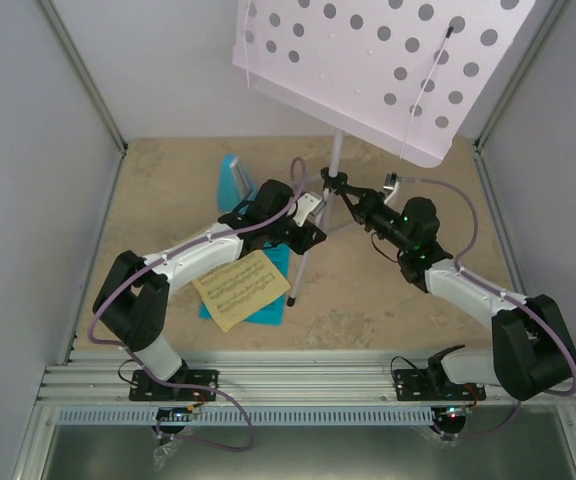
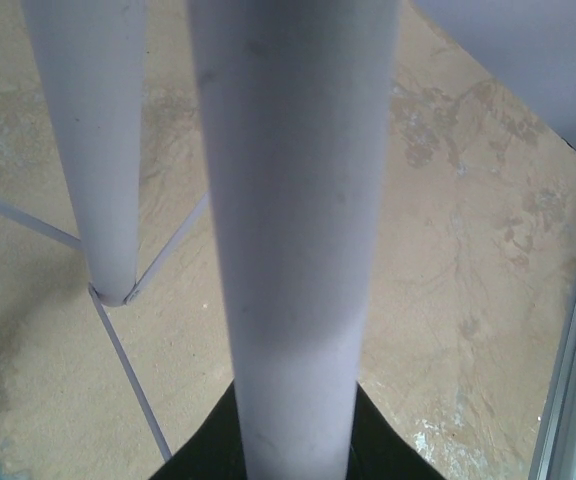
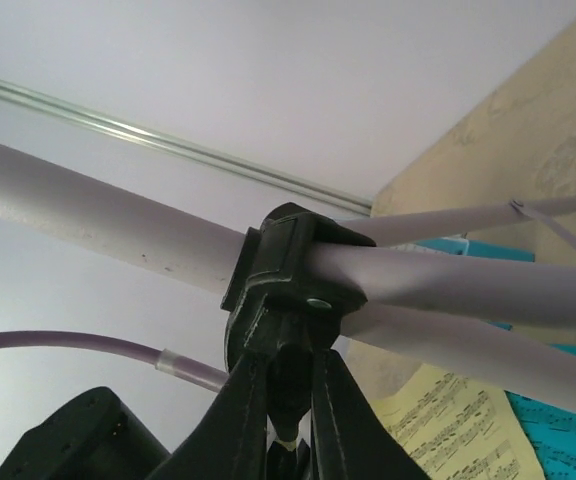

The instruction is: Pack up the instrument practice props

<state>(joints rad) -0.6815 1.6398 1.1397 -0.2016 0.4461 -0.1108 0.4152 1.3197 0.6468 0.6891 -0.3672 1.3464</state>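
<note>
Sandy stone-look table (image 1: 398, 300) carries the music stand (image 1: 378, 60), legs down on the top. Left of the stand: blue metronome (image 1: 233, 180) toward the back, cyan sheet (image 1: 271, 308) flat nearer the front, yellow sheet (image 1: 236, 288) lying across it.

Pale grey walls (image 1: 168, 60) enclose a sandy speckled tabletop (image 1: 368, 300).

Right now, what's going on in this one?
Both arms are working on the lilac music stand, which stands upright on the table. The left pincer is closed around one tripod leg. The right pincer pinches the black collar where the legs meet the pole. The yellow sheet lies over the cyan sheet by the left arm, with the blue metronome behind them. Nothing is packed yet.
</note>
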